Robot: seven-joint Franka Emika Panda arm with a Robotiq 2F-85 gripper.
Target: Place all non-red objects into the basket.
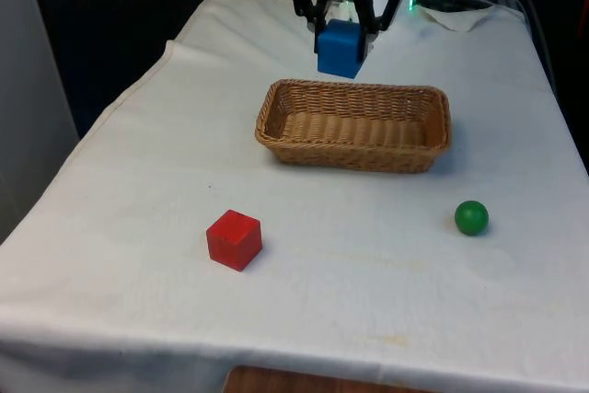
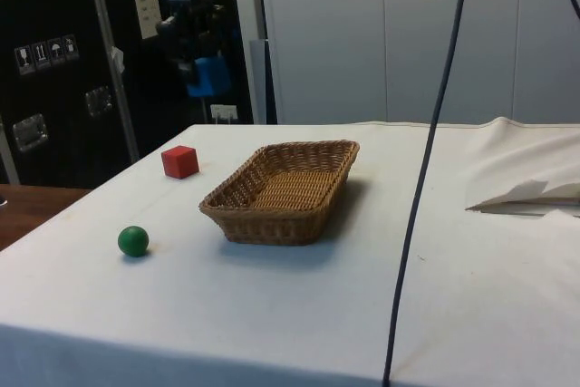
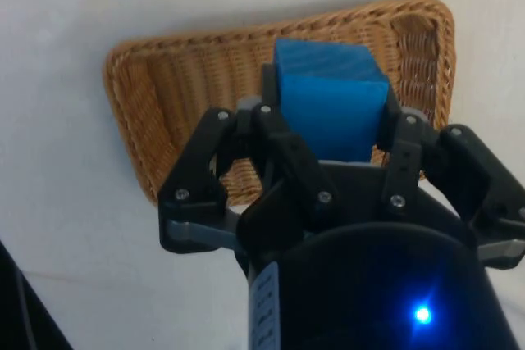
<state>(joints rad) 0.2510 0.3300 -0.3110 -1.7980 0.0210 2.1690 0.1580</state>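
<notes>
The gripper (image 1: pixel 342 32) is closed on a blue cube (image 1: pixel 340 48), held clear of the table above the near side of the basket (image 1: pixel 353 123). The step in hand appears to be carrying this cube to the basket. The next move calls for centring it over the basket's floor, lowering, then releasing. A green ball (image 1: pixel 471 217) lies on the cloth near the basket, not yet collected; a red cube (image 1: pixel 234 239) sits near the basket and should remain. The white tablecloth (image 1: pixel 138 181) is creased. Dark cabinets (image 2: pixel 54 61) stand behind the basket in the side view.
</notes>
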